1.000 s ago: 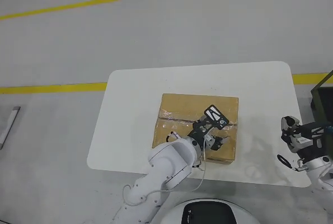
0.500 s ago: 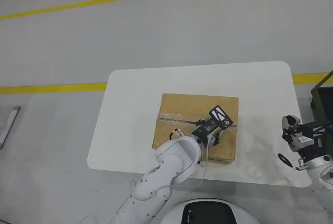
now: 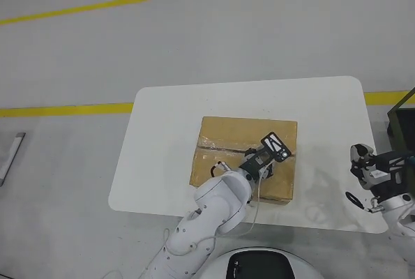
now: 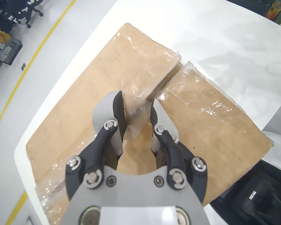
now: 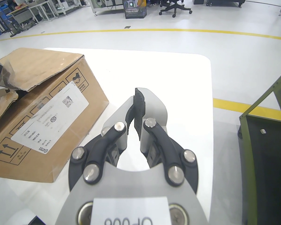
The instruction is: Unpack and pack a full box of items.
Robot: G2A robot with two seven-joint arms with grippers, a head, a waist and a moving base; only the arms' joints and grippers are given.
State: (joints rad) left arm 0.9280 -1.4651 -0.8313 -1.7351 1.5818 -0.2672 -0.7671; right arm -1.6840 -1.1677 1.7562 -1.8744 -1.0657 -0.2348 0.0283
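Top view first: the cardboard box (image 3: 224, 139) sits about in the middle of the white table (image 3: 165, 125), and the left gripper (image 3: 271, 149) is right over the box's top, toward its right-hand end. The right gripper (image 3: 359, 155) is off near the table's right edge, well apart from the box, with a green rack (image 3: 409, 111) just past that edge.

From the left wrist, the left gripper (image 4: 135, 104) has its fingers part way apart, straddling the seam where the two top flaps meet. One flap (image 4: 135, 57) is tipped up a bit higher than its neighbour, so you can see its thick edge. A crinkly strip of clear tape (image 4: 134, 118) sits between the fingers. Honestly can't tell whether that counts as a real grip or whether the tape is only resting there.

From the right wrist, the right gripper (image 5: 137, 99) is closed up, pads touching, nothing in it. The box (image 5: 89, 90) is off to its left, white label (image 5: 49, 120) on the side facing it, and the lifted flap (image 5: 37, 69) is angled up.
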